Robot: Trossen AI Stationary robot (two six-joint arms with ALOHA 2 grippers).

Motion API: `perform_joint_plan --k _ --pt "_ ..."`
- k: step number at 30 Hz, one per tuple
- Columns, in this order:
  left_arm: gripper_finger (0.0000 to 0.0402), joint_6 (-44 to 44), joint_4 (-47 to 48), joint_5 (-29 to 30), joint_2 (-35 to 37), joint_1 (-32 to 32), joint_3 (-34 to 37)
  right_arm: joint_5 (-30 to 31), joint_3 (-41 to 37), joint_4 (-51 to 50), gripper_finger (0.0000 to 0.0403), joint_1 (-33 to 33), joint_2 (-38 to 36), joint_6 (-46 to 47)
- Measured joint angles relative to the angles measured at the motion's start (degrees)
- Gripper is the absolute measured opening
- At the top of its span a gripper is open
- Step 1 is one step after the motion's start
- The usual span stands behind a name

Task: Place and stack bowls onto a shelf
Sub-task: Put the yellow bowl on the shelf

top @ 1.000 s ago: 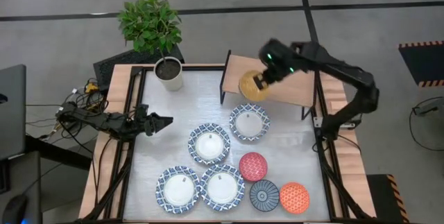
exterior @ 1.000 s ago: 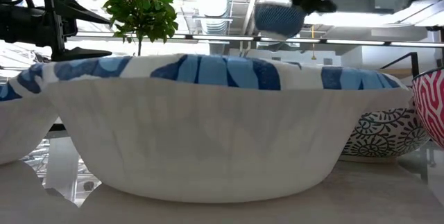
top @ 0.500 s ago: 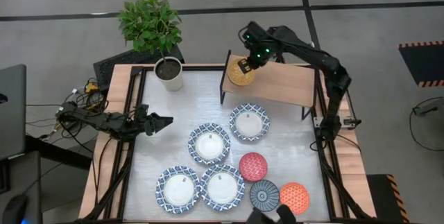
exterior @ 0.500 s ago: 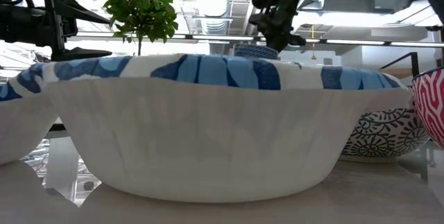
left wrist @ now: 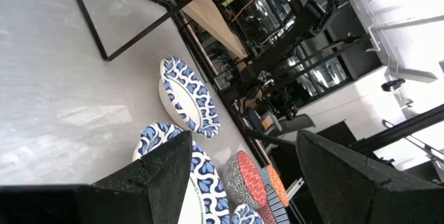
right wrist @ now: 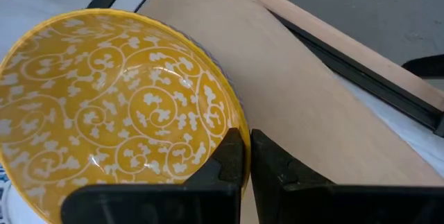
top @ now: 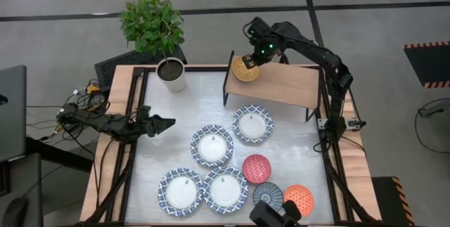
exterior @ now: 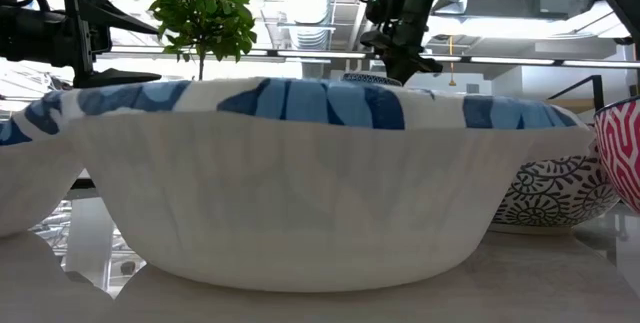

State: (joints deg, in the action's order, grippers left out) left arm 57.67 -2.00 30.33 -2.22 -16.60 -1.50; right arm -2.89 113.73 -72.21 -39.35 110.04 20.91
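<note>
We see our right gripper pinching the rim of the yellow bowl, its white scrollwork facing up, resting on the light wooden shelf.

Two slim black jointed arms; green lights glow on the right arm.

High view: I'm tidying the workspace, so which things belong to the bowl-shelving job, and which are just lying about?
Job:
- yellow bowl, pinched at its rim by the right end effector, on the shelf
- four blue-and-white bowls
- red bowl
- dark blue-grey bowl
- orange bowl

Lying about:
- potted plant
- cables at the table's left edge
</note>
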Motion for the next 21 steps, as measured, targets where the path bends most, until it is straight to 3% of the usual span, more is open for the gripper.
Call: perform_joint_plan --k 8,21 --pt "0.0246 0.0 0.0 0.0 0.0 0.0 0.0 3.2 0.0 -1.2 0.0068 0.3 0.0 0.0" --pt "0.0246 0.0 0.0 0.0 0.0 0.0 0.0 2.8 0.0 -0.8 0.0065 1.4 0.0 -2.6"
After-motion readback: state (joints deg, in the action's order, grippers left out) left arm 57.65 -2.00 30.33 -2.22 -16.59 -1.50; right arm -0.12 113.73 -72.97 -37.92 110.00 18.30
